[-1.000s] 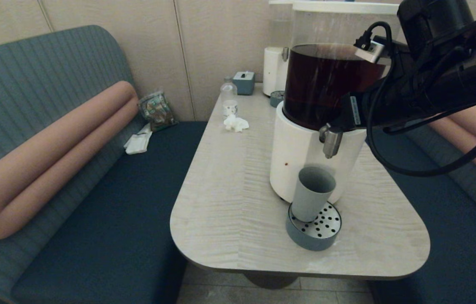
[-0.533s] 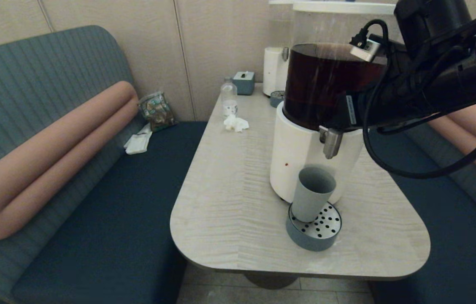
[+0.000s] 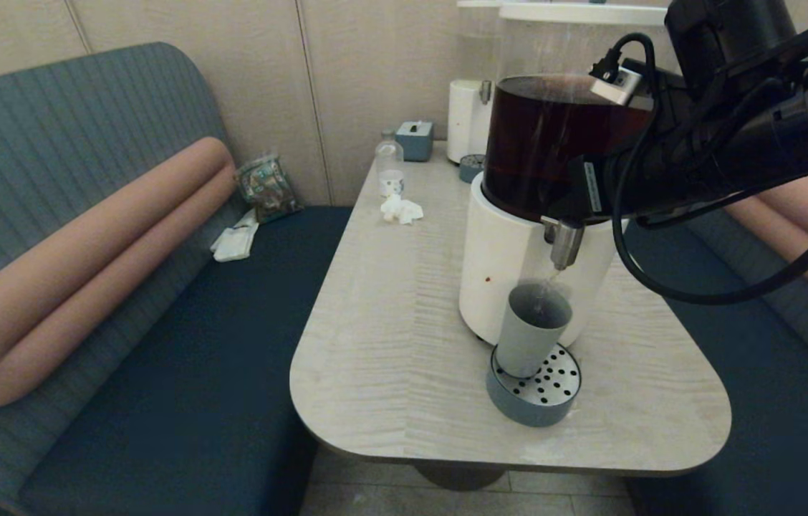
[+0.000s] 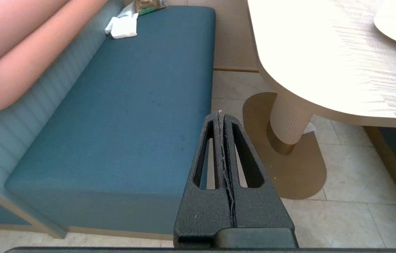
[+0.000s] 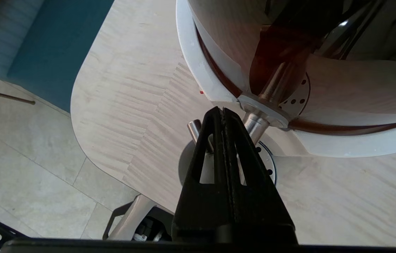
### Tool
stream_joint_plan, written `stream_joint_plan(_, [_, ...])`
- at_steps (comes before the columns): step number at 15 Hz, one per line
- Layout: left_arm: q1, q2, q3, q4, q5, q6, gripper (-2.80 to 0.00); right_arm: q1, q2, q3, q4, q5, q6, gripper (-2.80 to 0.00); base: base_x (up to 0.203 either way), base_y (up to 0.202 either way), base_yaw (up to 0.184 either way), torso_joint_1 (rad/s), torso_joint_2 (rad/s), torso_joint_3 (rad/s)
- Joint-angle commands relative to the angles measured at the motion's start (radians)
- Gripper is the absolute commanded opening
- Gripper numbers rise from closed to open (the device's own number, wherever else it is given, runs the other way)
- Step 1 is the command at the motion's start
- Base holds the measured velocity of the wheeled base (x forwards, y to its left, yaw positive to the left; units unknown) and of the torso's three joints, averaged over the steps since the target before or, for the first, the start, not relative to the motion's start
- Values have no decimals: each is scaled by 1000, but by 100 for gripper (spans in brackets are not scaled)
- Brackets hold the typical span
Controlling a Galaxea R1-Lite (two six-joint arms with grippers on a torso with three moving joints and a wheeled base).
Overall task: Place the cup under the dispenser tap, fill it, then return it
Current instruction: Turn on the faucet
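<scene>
The grey-blue cup (image 3: 529, 330) stands upright on the round perforated tray (image 3: 526, 405), directly below the dispenser tap (image 3: 563, 242) of the white-based dispenser (image 3: 501, 265) with dark brown liquid. A thin stream falls from the tap into the cup. My right gripper (image 5: 222, 110) is shut, its tips against the top of the tap (image 5: 256, 124); its fingers hide most of the cup in the right wrist view. My left gripper (image 4: 220, 114) is shut on nothing and hangs parked in front of the bench and the table.
At the table's (image 3: 390, 344) far end stand a smaller white dispenser (image 3: 465, 122), a clear bottle (image 3: 388, 161), a tissue box (image 3: 415, 140) and a crumpled tissue (image 3: 400, 209). Teal benches (image 3: 182, 358) flank the table. My right arm (image 3: 726, 143) reaches across in front of the tank.
My right gripper has shifted slightly left at the tap. A thin stream now runs from the tap into the cup. The cup has stayed in place.
</scene>
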Motion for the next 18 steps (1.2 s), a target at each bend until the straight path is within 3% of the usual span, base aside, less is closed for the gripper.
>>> stream_joint_plan(1, [0,0,0,0,0,0,-280,0,2,2,6,-2,0,-280,0,0,0,0,0,0])
stream_joint_plan(18, [0,0,0,0,0,0,-280,-15,-67,14,-16,-90,6,-280,0,0,0,0,0,0])
